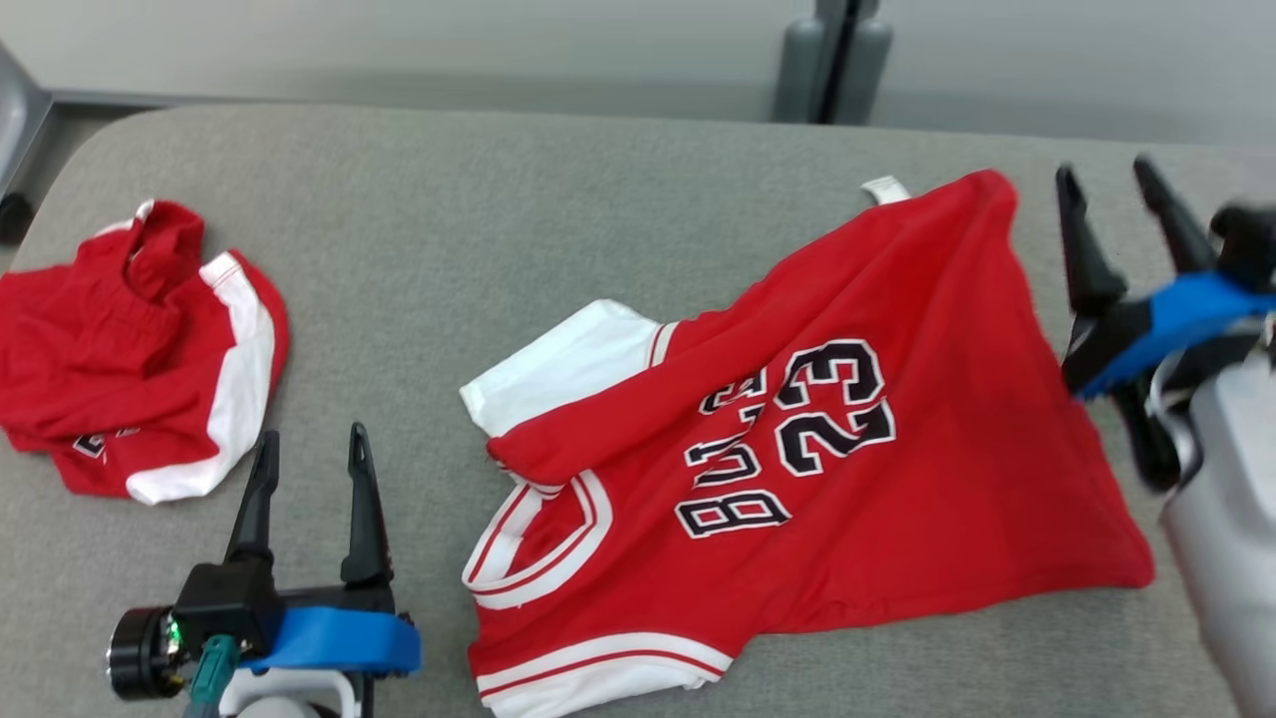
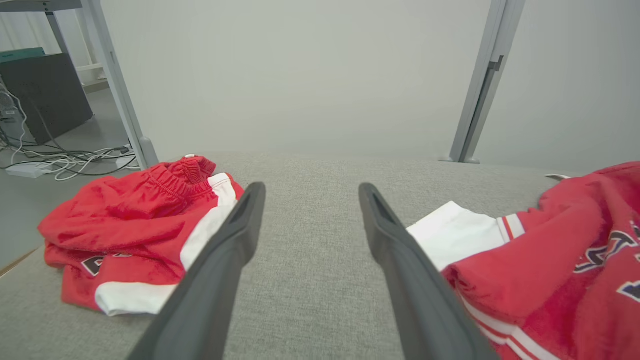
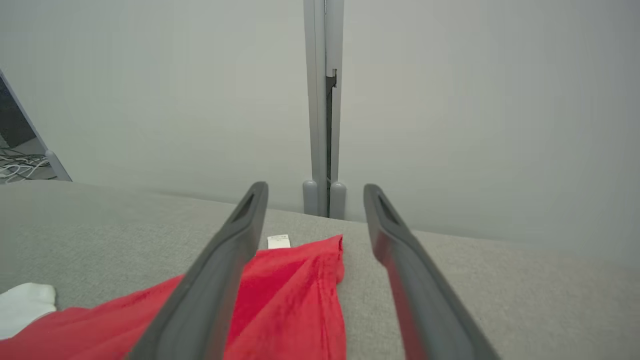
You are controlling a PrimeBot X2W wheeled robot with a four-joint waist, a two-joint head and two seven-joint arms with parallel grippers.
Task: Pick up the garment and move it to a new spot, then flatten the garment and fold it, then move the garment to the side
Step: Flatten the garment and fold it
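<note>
Head view, supplemented by both wrist views. A red jersey with white trim and the number 23 lies spread but creased on the grey fabric-covered table, right of centre. Its collar points toward the left and its hem runs along the right side. One white sleeve lies at the jersey's left; a small white label shows at the far corner of the hem.

The right gripper is at the far right, just beside that hem corner, with its two dark fingers spread apart and nothing between them. In the right wrist view the right gripper frames the red corner and the label on the table, with a grey post beyond.

The left gripper is at the near left over bare table, fingers likewise parted and empty. It lies between the jersey and a crumpled pair of red shorts with a white side stripe, well apart at the far left. The left wrist view shows the left gripper with the shorts on its left and the jersey on its right.
</note>
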